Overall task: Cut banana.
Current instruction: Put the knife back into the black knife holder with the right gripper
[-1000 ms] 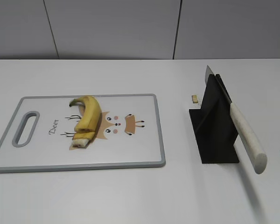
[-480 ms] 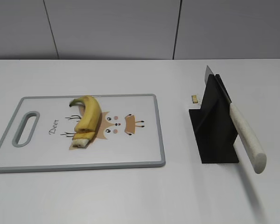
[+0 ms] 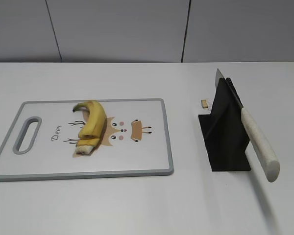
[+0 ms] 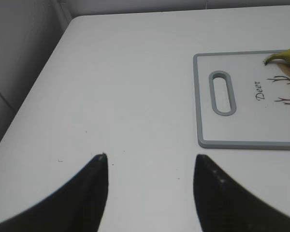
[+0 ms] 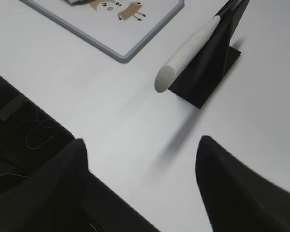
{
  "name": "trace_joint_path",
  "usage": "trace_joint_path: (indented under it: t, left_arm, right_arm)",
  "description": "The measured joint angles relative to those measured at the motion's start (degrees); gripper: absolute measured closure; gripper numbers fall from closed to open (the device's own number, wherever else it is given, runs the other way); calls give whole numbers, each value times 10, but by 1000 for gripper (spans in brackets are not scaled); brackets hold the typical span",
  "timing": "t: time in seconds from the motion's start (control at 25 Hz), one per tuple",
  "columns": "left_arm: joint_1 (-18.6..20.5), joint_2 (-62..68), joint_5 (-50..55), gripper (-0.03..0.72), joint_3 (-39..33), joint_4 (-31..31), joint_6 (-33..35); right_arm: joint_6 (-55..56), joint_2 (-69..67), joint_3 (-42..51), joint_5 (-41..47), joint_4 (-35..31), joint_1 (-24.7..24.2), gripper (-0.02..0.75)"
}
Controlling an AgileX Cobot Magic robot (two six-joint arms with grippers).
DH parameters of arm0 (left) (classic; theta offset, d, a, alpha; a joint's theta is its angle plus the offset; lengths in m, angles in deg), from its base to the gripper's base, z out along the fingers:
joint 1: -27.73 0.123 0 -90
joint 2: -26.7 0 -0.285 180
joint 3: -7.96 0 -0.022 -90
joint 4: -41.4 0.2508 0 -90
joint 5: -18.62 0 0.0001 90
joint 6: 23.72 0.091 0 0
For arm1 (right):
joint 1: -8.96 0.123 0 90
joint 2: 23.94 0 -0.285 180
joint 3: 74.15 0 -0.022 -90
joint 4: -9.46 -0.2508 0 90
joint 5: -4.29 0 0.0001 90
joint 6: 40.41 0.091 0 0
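The yellow banana (image 3: 92,122) lies on the white cutting board (image 3: 137,156), stem tip at the back, blunt pale end toward the front; a cut pale piece lies at that end. Its stem tip shows in the left wrist view (image 4: 284,56). A knife with a pale handle (image 3: 258,144) rests slanted in a black stand (image 3: 225,134); the handle also shows in the right wrist view (image 5: 186,50). My left gripper (image 4: 150,162) is open and empty over bare table left of the board. My right gripper (image 5: 141,142) is open and empty near the table's front edge, short of the knife handle.
The cutting board has a grey rim and a handle slot (image 4: 222,93) and a deer drawing. A small tan crumb (image 3: 204,103) lies on the table behind the stand. The table's front edge (image 5: 63,133) and dark space below show in the right wrist view.
A dark shape at the right edge of the exterior view one second ago has gone out of view. The banana, board and knife have not moved.
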Motion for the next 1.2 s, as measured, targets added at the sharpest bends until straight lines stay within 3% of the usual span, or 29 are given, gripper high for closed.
trace_joint_path:
  t: [0.52,0.64,1.0,1.2]
  left_arm:
    - [0,0,0,155,0,0,0]
    - [0,0,0,155,0,0,0]
    - [0,0,0,165,0,0,0]
    - [0,0,0,170,0,0,0]
  right_arm:
    - [0,70,2,-1,-5,-17,200]
    - [0,70,3,-1,-5,-57,200]
    - [-1,70,3,-1,-5,-238,197]
    - [-1,70,3,-1,-5,-294,198]
